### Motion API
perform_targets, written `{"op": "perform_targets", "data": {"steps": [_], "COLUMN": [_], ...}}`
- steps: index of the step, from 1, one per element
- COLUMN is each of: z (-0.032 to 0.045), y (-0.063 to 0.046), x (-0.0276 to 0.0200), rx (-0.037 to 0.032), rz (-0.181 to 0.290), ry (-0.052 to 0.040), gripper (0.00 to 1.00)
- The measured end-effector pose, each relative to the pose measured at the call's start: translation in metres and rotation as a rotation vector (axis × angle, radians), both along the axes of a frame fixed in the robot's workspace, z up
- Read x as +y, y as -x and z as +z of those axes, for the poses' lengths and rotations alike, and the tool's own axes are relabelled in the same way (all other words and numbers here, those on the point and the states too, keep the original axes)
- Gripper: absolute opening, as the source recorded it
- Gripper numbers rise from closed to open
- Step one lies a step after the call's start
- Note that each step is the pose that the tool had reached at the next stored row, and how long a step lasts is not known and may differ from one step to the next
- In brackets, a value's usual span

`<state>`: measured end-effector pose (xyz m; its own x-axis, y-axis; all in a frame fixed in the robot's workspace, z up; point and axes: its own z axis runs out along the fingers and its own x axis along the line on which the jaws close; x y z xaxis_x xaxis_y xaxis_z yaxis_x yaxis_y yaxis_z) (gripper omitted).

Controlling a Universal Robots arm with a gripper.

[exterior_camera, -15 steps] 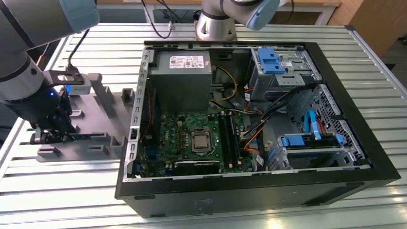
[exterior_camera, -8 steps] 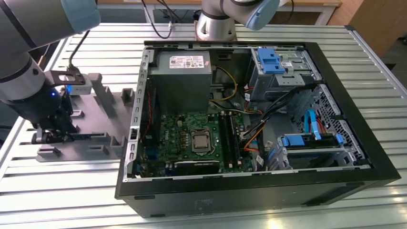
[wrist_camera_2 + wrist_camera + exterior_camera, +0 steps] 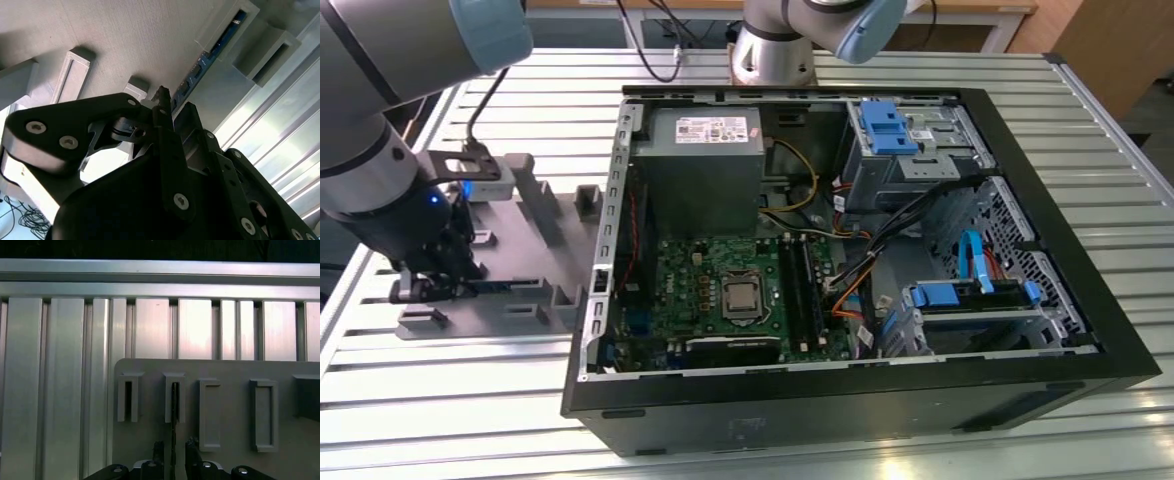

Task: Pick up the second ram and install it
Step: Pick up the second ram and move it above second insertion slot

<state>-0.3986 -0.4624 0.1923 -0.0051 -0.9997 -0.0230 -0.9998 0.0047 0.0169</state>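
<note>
Claw [image 3: 174, 446] open, fingers either side of memory stick [image 3: 174, 430], not touching. Stick stands on edge in a slot of grey fixture [image 3: 230, 370]. IMO good grip needs fingers square to stick, centred, no tilt.

Readable text: none. Entry: white label [image 3: 711, 128] on the grey power supply [image 3: 700, 175] inside the case [image 3: 854, 400], exterior view. It carries rows of print and small marks, all too small to make out.
</note>
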Motion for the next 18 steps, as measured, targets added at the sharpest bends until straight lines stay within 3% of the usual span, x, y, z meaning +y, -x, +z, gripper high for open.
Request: {"op": "perform_targets", "data": {"steps": [3, 4, 18], "z": [-0.0008, -0.0011, -0.0043], "y": [-0.0001, -0.0001, -0.0008], "x": [0.0, 0.0, 0.0], "rx": [-0.0001, -0.0001, -0.0001], "rz": [0.0, 0.0, 0.0], "ry": [-0.0001, -0.0001, -0.0001], "gripper": [0.3, 0.23, 0.23]}}
